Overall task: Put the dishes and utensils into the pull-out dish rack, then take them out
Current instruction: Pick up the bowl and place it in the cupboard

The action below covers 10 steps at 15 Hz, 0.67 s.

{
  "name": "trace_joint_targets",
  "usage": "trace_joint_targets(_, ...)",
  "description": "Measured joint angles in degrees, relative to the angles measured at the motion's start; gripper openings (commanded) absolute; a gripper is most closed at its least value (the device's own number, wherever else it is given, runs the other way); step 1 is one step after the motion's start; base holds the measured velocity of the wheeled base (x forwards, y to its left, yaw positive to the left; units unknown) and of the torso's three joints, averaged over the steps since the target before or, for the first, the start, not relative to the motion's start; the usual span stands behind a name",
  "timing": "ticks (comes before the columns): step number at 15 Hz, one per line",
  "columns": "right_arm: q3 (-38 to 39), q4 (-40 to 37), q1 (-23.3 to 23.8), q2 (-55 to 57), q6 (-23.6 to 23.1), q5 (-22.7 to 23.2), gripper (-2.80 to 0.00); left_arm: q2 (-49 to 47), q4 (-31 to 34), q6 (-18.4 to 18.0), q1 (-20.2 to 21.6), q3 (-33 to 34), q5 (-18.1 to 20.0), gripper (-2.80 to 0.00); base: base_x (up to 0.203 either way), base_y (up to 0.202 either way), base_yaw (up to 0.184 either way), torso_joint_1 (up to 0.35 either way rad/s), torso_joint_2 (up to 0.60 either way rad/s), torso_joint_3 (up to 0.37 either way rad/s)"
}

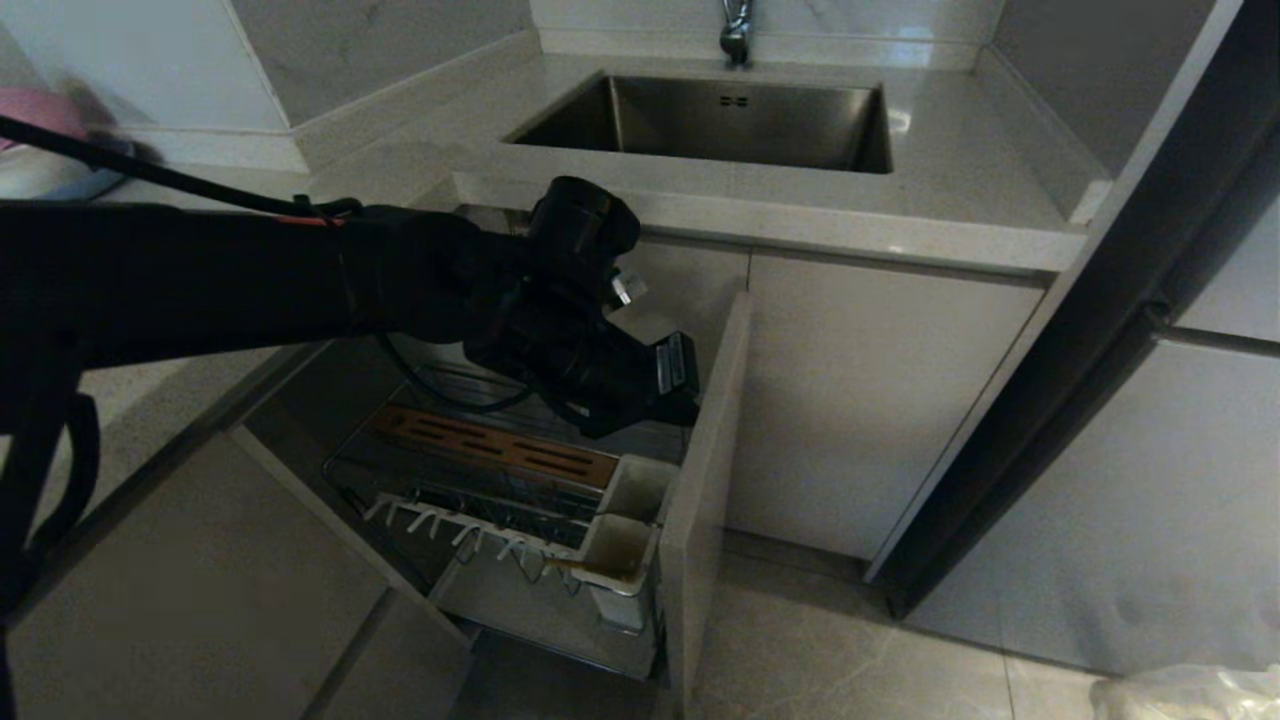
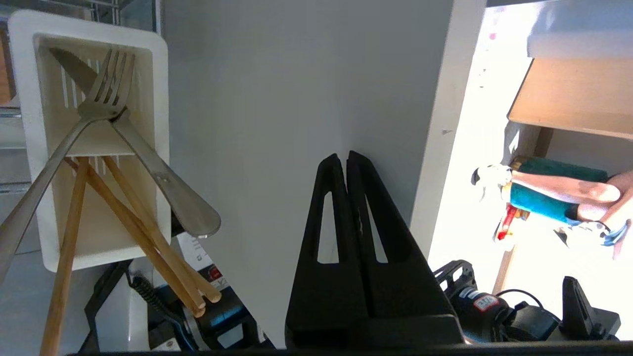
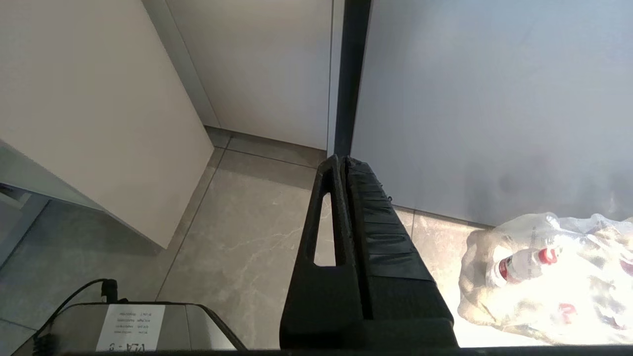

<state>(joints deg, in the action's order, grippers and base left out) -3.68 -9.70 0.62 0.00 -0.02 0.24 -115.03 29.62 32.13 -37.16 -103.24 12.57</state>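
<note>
- Head view: the left arm reaches over the pull-out dish rack (image 1: 500, 470), drawn out below the sink (image 1: 720, 125).
- Left wrist view: the left gripper (image 2: 344, 160) is pressed closed and empty beside the front panel; chopsticks (image 2: 143, 232) stand in a white utensil cup (image 2: 158, 99) with a fork (image 2: 106, 94) and knife (image 2: 163, 183).
- Right wrist view: the right gripper (image 3: 342, 163), closed, hangs above the floor (image 3: 237, 237).

Pull-out dish rack (image 1: 520, 500) drawn out below the countertop, left of the sink (image 1: 720, 125).

Its front panel (image 1: 700, 480) stands at the right end; just inside sit two utensil cups (image 1: 625, 525), one holding chopsticks (image 2: 143, 237), fork (image 2: 74, 133) and knife (image 2: 148, 163).
</note>
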Motion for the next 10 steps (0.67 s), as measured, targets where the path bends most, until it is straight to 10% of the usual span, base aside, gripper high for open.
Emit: trace_joint_targets(10, 0.0, 0.0, 0.0, 0.0, 0.0, 0.0, -2.80, -0.4, 2.1, 0.0, 0.8, -0.3, -0.4, -2.80, 0.000, 0.000, 0.000, 0.000, 0.00, 0.000)
